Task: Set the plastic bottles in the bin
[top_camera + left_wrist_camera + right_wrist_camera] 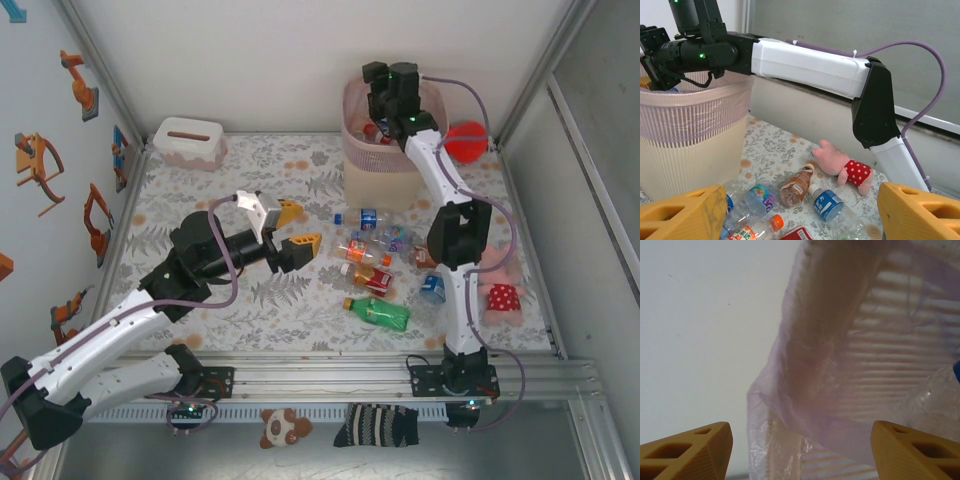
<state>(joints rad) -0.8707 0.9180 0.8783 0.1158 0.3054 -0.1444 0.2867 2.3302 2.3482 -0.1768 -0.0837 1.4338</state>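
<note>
Several plastic bottles [375, 255] lie in a loose cluster on the floral table, right of centre. A green one [380, 313] lies nearest the front. The pale pink bin [385, 165] stands at the back. My right arm's wrist [392, 95] hangs over its mouth. My right gripper [802, 440] is open and empty, facing the bin's clear liner [850, 380]. Left of the cluster, my left gripper [297, 228] hovers open. Between its fingers [685, 212] I see a brown bottle [796, 186], a blue-labelled bottle [827, 204] and the bin [690, 135] at the left.
A white tissue box [188, 142] sits at the back left. Just right of the bin is a red balloon-like toy [466, 141]. A pink plush [500, 295] lies beside the right arm. The enclosure walls close in the table's sides and back.
</note>
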